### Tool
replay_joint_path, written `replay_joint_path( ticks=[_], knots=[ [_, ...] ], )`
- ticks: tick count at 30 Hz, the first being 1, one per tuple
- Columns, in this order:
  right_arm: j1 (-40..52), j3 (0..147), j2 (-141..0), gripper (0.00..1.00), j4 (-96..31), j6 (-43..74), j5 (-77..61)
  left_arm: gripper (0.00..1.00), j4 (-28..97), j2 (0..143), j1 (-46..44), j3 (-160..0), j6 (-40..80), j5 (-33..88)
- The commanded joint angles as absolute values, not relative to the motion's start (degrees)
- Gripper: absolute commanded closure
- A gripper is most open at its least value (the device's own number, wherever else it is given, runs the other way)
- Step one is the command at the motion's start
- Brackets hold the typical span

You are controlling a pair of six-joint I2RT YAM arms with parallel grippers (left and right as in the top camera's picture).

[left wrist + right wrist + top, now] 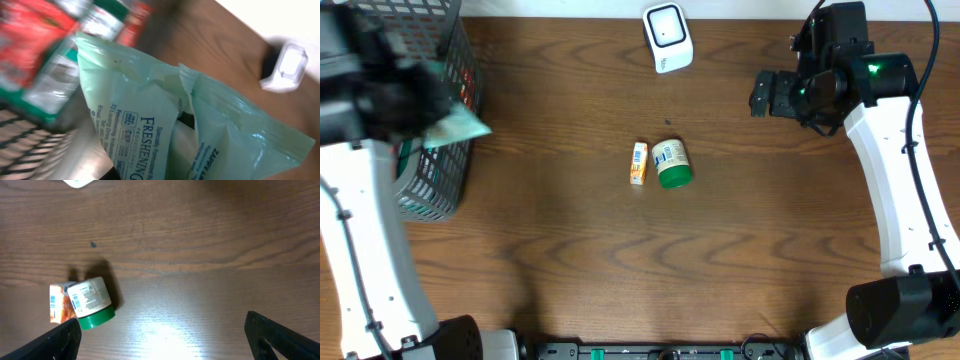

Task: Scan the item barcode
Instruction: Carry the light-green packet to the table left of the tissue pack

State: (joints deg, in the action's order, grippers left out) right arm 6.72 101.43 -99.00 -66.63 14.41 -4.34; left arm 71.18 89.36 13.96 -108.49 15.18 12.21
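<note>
Green pouch (460,126) hangs pinched in left gripper (428,108) above basket (440,185); right gripper (759,93) spread.

Pale green printed pouch (135,110), white scanner (668,38)

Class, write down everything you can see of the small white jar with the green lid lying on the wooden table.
The small round jar has a white label printed in blue, too small to read, and a green lid; it looks like plastic. It is closed and lies on its side near the middle of the brown wooden table, lid towards the robot. A small orange and white box lies close alongside; whether they touch is unclear. Nothing holds the jar.
</note>
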Motion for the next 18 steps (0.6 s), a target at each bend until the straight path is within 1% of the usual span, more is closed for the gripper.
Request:
replay_joint_path(
  ticks=[1,5,10,14,16,18],
  knots=[
    [6.81,102.41,-99.24,0.01,-66.67,13.87,-4.58,0.78,68.77,90.24,4.69,-102.28,15.33,13.91],
    [6.79,102.41,-99.24,0.01,-66.67,13.87,-4.58,0.78,60.86,90.45,-4.01,-91.55,18.90,12.10],
    [6.79,102.41,-99.24,0.01,-66.67,13.87,-4.58,0.78,47.94,91.55,-12.23,-79.07,20.45,10.81],
    [6.81,102.41,-99.24,0.01,-66.67,13.87,-4.58,0.78,40.99,93.82,-16.64,-73.32,20.47,3.31],
    [6.81,102.41,-99.24,0.01,-66.67,13.87,-4.60,0.78,39.66,95.46,-17.74,-72.34,20.47,-0.30],
    [6.81,102.41,-99.24,0.01,-66.67,13.87,-4.58,0.78,39.05,97.69,-18.37,-72.31,20.47,-1.10]
  ],
)
